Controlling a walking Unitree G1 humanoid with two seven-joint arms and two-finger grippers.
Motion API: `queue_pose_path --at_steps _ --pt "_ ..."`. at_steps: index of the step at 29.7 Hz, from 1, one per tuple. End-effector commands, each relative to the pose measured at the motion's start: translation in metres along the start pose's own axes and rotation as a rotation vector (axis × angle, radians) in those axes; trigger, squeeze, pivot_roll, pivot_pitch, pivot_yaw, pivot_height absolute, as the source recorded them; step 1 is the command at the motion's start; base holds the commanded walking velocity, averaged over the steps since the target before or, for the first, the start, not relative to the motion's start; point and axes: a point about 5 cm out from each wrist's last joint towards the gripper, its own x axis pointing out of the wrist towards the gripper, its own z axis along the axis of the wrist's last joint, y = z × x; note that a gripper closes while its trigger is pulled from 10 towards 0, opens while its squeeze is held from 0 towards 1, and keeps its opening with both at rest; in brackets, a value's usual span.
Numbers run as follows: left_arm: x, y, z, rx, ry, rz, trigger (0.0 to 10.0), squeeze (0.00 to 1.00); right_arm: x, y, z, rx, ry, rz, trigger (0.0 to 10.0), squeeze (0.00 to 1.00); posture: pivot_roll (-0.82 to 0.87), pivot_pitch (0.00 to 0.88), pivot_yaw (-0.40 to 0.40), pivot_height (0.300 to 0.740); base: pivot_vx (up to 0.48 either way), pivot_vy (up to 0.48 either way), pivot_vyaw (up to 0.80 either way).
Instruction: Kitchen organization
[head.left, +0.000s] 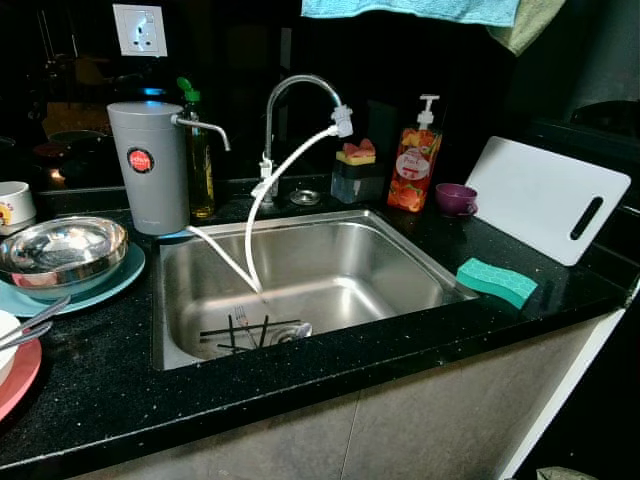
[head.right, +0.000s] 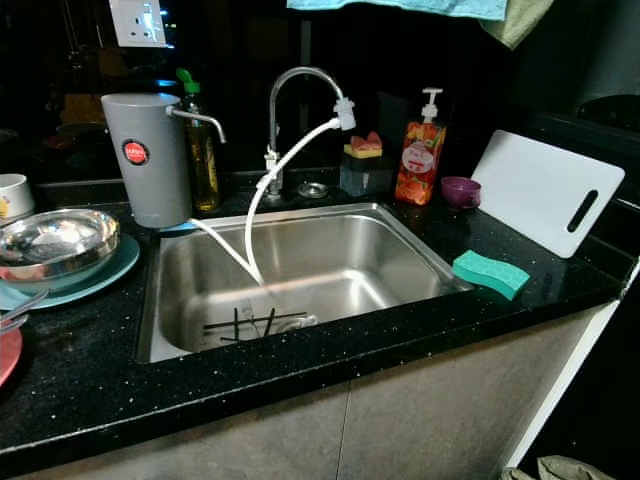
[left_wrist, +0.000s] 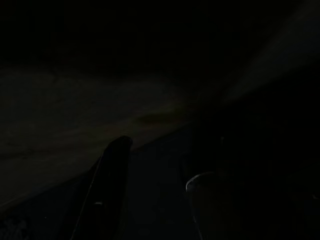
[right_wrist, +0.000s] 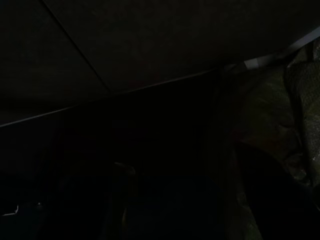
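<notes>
A steel sink (head.left: 400, 235) is set in a black counter (head.left: 90, 390). Dark sticks, a fork and a spoon (head.left: 262, 331) lie on the sink's floor near the front. To the left, a steel bowl (head.left: 62, 250) rests on a teal plate (head.left: 115, 283). A green sponge (head.left: 496, 281) lies to the right of the sink, in front of a white cutting board (head.left: 545, 198). Both arms hang idle in the shade. In the dark left wrist view my left gripper (left_wrist: 161, 159) stands open, its two fingers apart. The right wrist view is too dark to make out my right gripper.
Behind the sink stand a grey water filter (head.left: 148, 165), an oil bottle (head.left: 201, 150), the tap (head.left: 300, 95) with a white hose, a sponge holder (head.left: 356, 170), an orange soap pump (head.left: 415, 160) and a purple cup (head.left: 455, 198). A red plate (head.left: 20, 375) with cutlery lies at the counter's near left.
</notes>
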Motion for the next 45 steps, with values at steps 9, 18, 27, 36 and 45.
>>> queue_pose_path --at_steps 9,18,27,36,45 --pt "-0.0010 -0.0040 -0.0045 0.002 0.019 -0.015 10.0 0.00 -0.0010 -0.0032 -0.0036 -0.006 0.016 -0.009 10.0 0.00 0.04 0.016 -0.074 0.740 0.000 0.000 0.00" --pt "-0.0013 -0.0035 -0.0056 0.003 0.025 -0.015 10.0 0.00 -0.0013 -0.0029 -0.0050 -0.006 0.021 -0.009 10.0 0.00 0.04 0.016 -0.076 0.740 0.000 0.000 0.00" --pt "-0.0017 -0.0035 -0.0071 0.005 0.031 -0.017 10.0 0.00 -0.0010 -0.0025 -0.0040 -0.006 0.018 -0.008 10.0 0.00 0.04 0.016 -0.075 0.740 0.000 0.000 0.00" --pt "-0.0018 -0.0039 -0.0080 0.005 0.037 -0.018 10.0 0.00 -0.0010 -0.0027 -0.0043 -0.007 0.020 -0.009 10.0 0.00 0.04 0.016 -0.075 0.740 0.000 0.000 0.00" --pt "-0.0018 -0.0040 -0.0087 0.006 0.043 -0.019 10.0 0.00 -0.0011 -0.0031 -0.0043 -0.010 0.021 -0.010 10.0 0.00 0.04 0.016 -0.075 0.740 0.000 0.000 0.00"
